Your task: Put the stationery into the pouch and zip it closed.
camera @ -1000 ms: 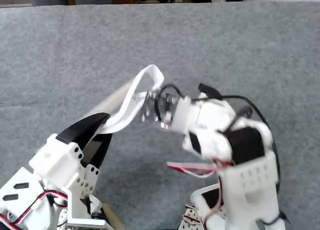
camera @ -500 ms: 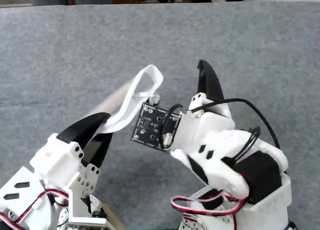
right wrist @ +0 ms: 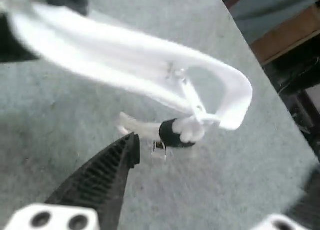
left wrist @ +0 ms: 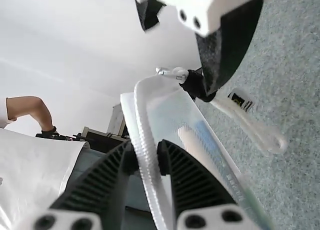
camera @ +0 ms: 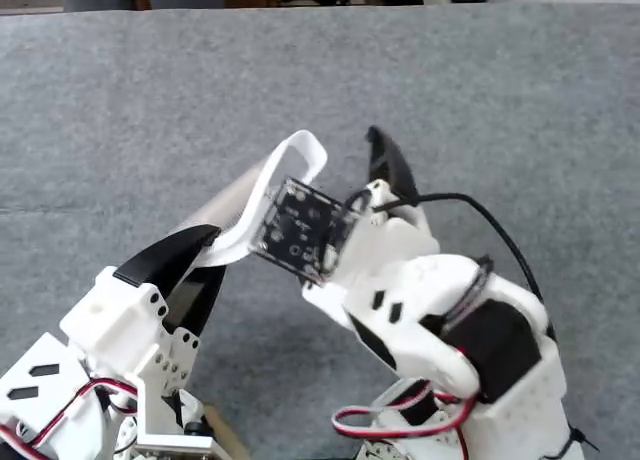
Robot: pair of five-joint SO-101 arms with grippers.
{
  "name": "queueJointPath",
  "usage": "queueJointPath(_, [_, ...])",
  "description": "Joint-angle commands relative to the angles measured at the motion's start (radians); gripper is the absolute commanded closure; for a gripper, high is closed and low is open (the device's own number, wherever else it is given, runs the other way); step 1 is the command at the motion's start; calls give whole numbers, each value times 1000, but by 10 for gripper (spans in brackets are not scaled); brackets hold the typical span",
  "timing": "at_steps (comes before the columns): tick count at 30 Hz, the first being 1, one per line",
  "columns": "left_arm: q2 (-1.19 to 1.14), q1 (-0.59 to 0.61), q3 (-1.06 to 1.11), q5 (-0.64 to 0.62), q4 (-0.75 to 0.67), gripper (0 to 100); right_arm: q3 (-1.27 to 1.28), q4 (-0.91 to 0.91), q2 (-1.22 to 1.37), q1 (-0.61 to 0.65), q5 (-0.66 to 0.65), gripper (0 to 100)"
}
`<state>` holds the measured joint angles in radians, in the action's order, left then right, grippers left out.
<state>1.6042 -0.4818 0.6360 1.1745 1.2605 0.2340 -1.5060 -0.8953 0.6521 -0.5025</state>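
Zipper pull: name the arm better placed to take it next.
Right. The right jaws stand open by the zipper pull; the left jaws are clamped on the rim of the pouch.

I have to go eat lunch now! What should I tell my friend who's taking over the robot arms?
Left gripper: shut on the white zip edge of the pouch, holding it up off the grey table.
Right gripper: open, right by the zip pull, not gripping it.
Done: stationery shows inside the pouch.
Left to do: grab the zip pull and zip it closed; the far end looks like an open loop.
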Motion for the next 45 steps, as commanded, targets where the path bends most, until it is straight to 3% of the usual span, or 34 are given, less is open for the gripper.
queueJointPath(1, [-2, 8, -15, 2, -41, 973, 5, 44, 24, -17, 20, 691])
queueJointPath(7, [-2, 8, -13, 2, -43, 973, 12, 49, 24, -15, 18, 833])
queueJointPath(19, [-2, 8, -15, 3, -38, 973, 56, 109, 22, -92, 12, 858])
queueJointPath(24, [-2, 8, -16, 3, -38, 973, 58, 141, 22, -92, 12, 989])
queueJointPath(30, [0, 8, -16, 3, -37, 973, 58, 152, 24, -101, 12, 987])
queueJointPath(37, [0, 8, -16, -2, -37, 973, 58, 206, 21, -253, 9, 986])
queueJointPath(45, [3, 8, -15, -2, -35, 973, 56, 218, 21, -315, -66, 986])
